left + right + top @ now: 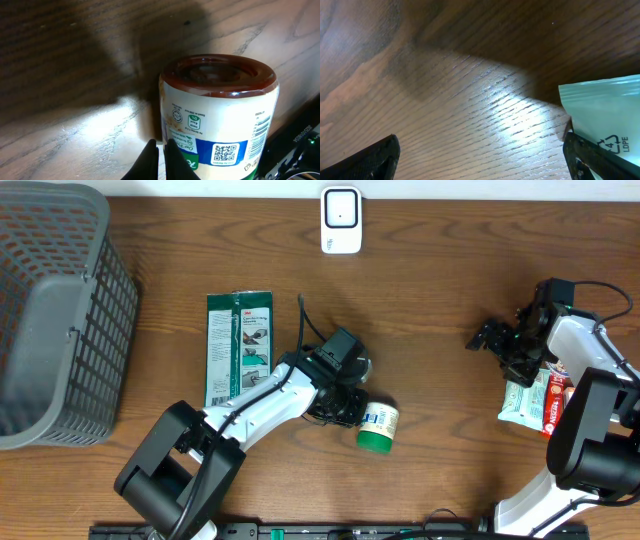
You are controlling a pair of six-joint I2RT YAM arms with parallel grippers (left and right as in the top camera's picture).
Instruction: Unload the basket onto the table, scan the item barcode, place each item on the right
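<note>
My left gripper [161, 148] is shut and empty just beside the green-lidded jar [378, 427] lying at its 4 o'clock, right gripper [482, 161] wide open; I should open, grip mid-body clear of the barcode [260, 133], then face that at the 12 o'clock scanner [341, 220].

"LDPE" on teal pouch [605, 115]
</note>
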